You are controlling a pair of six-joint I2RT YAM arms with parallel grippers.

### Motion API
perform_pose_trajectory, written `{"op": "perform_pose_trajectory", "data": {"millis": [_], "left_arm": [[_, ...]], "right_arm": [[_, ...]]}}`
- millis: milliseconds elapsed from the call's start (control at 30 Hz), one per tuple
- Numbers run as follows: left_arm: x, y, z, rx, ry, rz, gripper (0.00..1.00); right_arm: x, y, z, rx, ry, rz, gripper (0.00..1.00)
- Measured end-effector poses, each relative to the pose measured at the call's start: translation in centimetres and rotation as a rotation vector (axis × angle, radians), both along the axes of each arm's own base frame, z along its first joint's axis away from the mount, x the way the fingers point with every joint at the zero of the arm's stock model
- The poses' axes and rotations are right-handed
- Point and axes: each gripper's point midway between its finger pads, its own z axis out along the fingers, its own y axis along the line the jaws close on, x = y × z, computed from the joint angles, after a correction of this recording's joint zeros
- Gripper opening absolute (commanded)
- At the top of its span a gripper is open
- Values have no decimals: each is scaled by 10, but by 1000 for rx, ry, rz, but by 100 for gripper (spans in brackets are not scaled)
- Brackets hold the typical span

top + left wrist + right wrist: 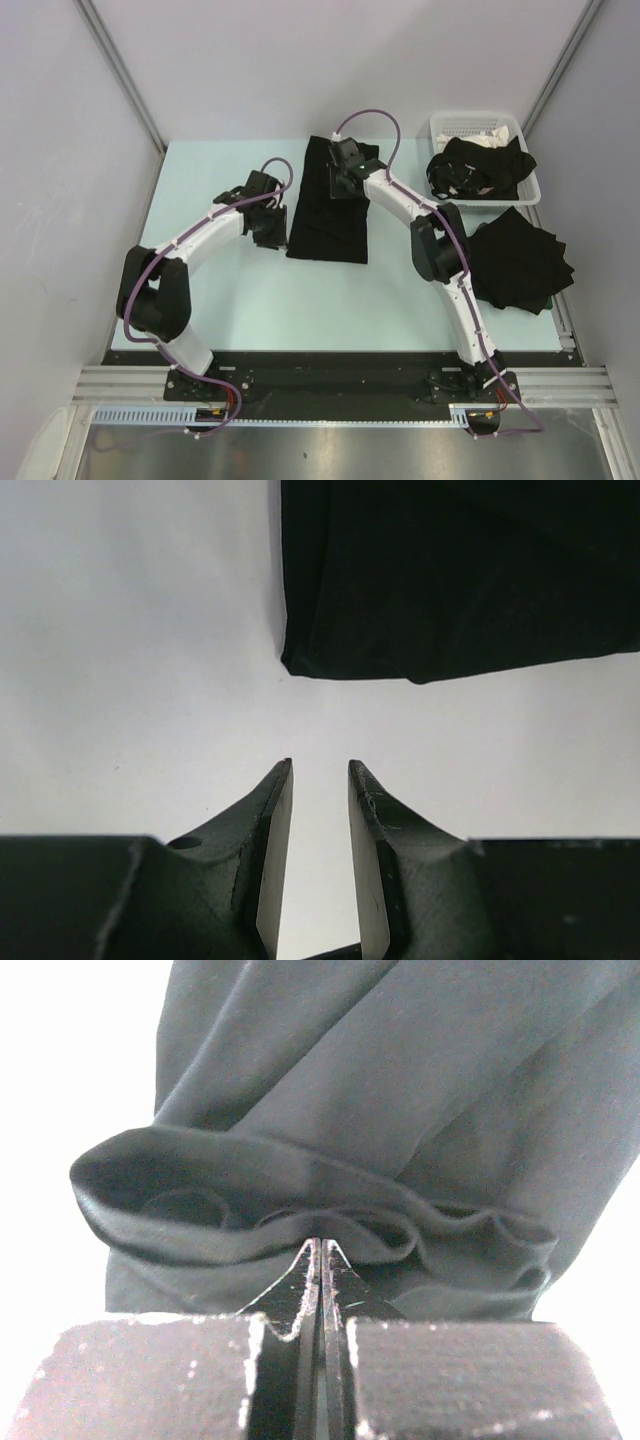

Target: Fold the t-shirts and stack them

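A black t-shirt (330,215) lies in a long folded strip on the middle of the table. My right gripper (338,183) is over its far end. In the right wrist view the right gripper (322,1243) is shut, with a bunched fold of the t-shirt (400,1090) pinched at its tips. My left gripper (272,238) sits just left of the strip's near corner. In the left wrist view the left gripper (320,765) is slightly open and empty over bare table, a short way from the t-shirt's corner (460,580).
A pile of folded black shirts (520,262) lies at the right edge of the table. A white slotted basket (455,127) at the back right holds crumpled black shirts (480,165) and some white cloth. Grey walls close in the left, back and right sides.
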Motion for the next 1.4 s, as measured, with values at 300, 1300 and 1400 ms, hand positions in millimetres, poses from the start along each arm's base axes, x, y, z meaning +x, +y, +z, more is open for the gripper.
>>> {"op": "perform_pose_trajectory", "data": {"millis": [300,1300,1400], "left_arm": [[-1,2,-1,8,4,1,34],[-17,-6,-25,-57,37,-2,36],[-11,-12,-33,-78,40,-6,38]], "right_arm": [[21,-21,-27,-57,2,-15,0],[-17,-56,59,-91,-89,-41,23],[-40,-72,84,-96,-89,-71,23]]}}
